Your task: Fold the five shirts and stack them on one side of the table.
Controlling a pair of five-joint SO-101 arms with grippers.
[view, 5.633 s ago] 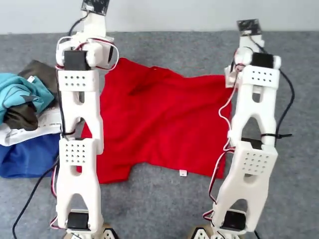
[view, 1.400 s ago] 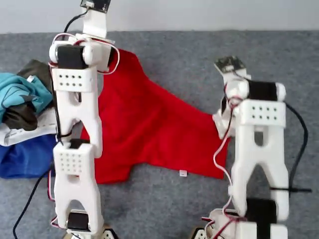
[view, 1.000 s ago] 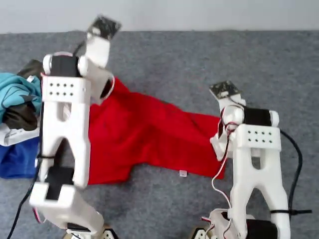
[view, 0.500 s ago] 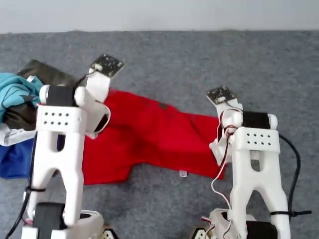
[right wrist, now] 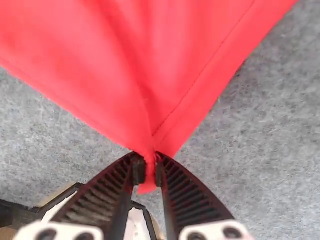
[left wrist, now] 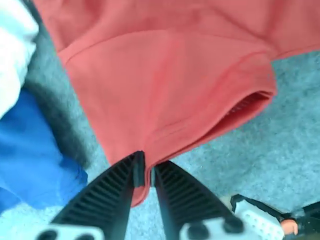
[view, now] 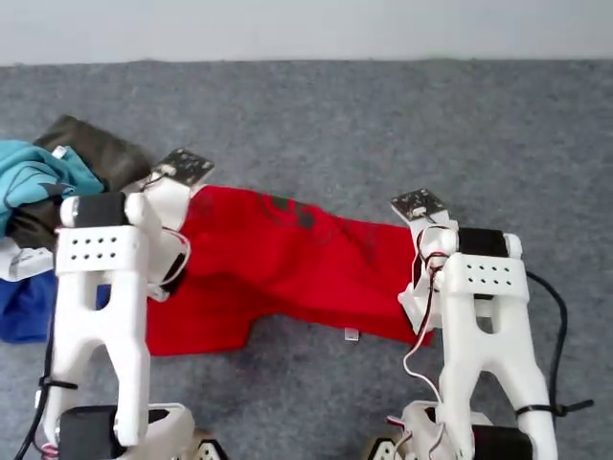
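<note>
Broadly, the grey felt-covered table (view: 383, 125) fills the scene, with a pale wall (view: 306, 29) along its far edge. Across the middle of the table lies the red cotton shirt (view: 287, 259), doubled over into a long band that runs left to right. A dark print shows on its upper layer near the far edge, and one short sleeve sticks out at the near left.

The white plastic left arm (view: 96, 287) stands over the shirt's left end, and the white plastic right arm (view: 484, 307) over its right end.

At the table's left edge sits a loose heap of other garments. A blue shirt (view: 24, 307) is nearest, just beside the red shirt. A white shirt (view: 14, 259), a teal shirt (view: 38, 177) and a dark brown shirt (view: 96, 149) lie farther back.

The left gripper (left wrist: 145, 172) is closed tight, its black ridged jaws pinching the red shirt's hem. The right gripper (right wrist: 145, 172) is likewise clamped on a pinch of the red fabric at the shirt's right edge.

A small white label (view: 351, 334) sits at the red shirt's near hem.
</note>
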